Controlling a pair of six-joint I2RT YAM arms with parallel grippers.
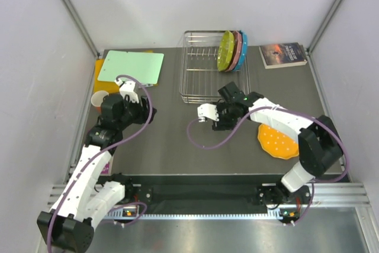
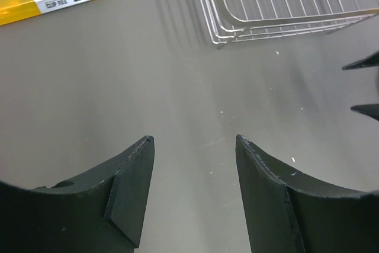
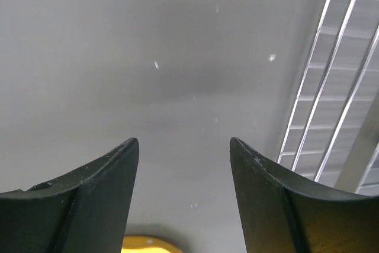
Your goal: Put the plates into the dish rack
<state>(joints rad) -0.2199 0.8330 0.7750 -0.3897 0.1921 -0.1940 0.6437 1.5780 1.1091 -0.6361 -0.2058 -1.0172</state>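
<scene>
The table (image 1: 172, 140) carries one dish rack (image 1: 201, 81), set at the far centre where either arm could plausibly reach it. One green cutting board (image 1: 133, 65) lies far left and one book (image 1: 283, 54) far right, both outside the working lane. Plates counted: four. Three stand on edge, packed together at the rack's far right end and propped by the wires: the yellow-green plate (image 1: 225, 50), the pink plate (image 1: 236, 50) and the blue plate (image 1: 243, 47). The orange plate (image 1: 277, 141) lies flat on the table at the near right, beside the right arm and well apart from the rack, so one item is judged outstanding. End effectors counted: two. The left end effector (image 2: 194, 140) hangs over bare table near the rack's corner, fingers apart and empty. The right end effector (image 3: 183, 146) sits just in front of the rack, likewise parted and empty.
</scene>
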